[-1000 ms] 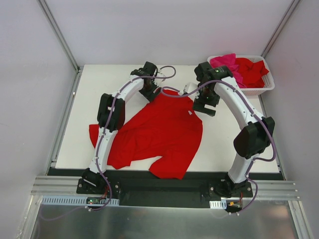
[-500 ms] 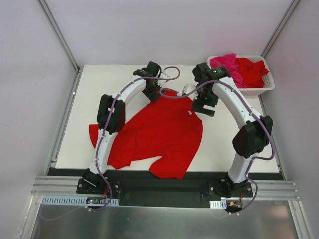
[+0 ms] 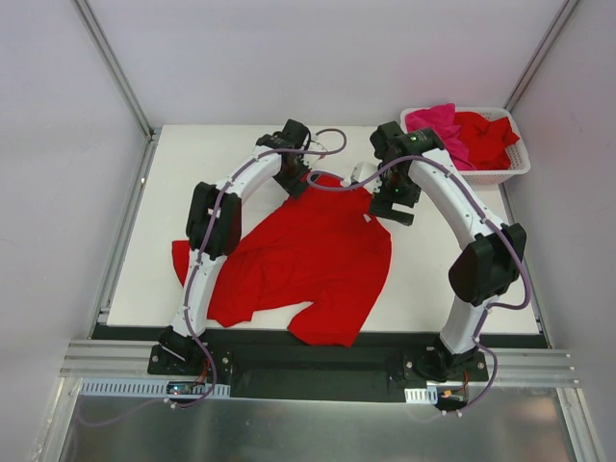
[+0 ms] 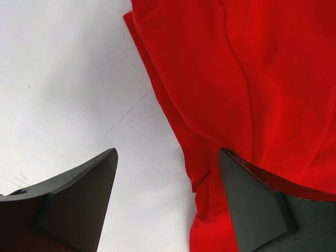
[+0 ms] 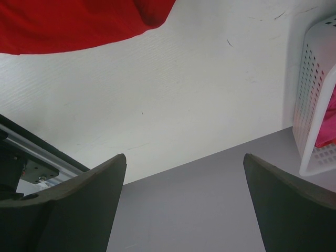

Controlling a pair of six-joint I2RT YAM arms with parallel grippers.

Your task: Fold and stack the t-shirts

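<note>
A bright red t-shirt (image 3: 308, 255) lies spread and rumpled on the white table. My left gripper (image 3: 295, 179) hovers at its far left corner, open. In the left wrist view the shirt's folded edge (image 4: 205, 173) runs between the spread fingers of that gripper (image 4: 168, 202), and the right finger is over the cloth. My right gripper (image 3: 396, 202) is by the shirt's far right corner, open with nothing between its jaws (image 5: 184, 205). The red cloth (image 5: 68, 23) shows only at the top left of that view. A magenta-pink t-shirt (image 3: 438, 120) and another red t-shirt (image 3: 486, 137) lie bunched in the basket.
The white slotted basket (image 3: 500, 176) stands at the table's far right corner, and its wall (image 5: 314, 100) sits at the right edge of the right wrist view. Grey enclosure walls and metal posts ring the table. Bare white table (image 3: 192, 183) surrounds the shirt.
The left gripper has moved slightly and the right one has stayed still at the shirt's top corners. The shirt lies as before.
</note>
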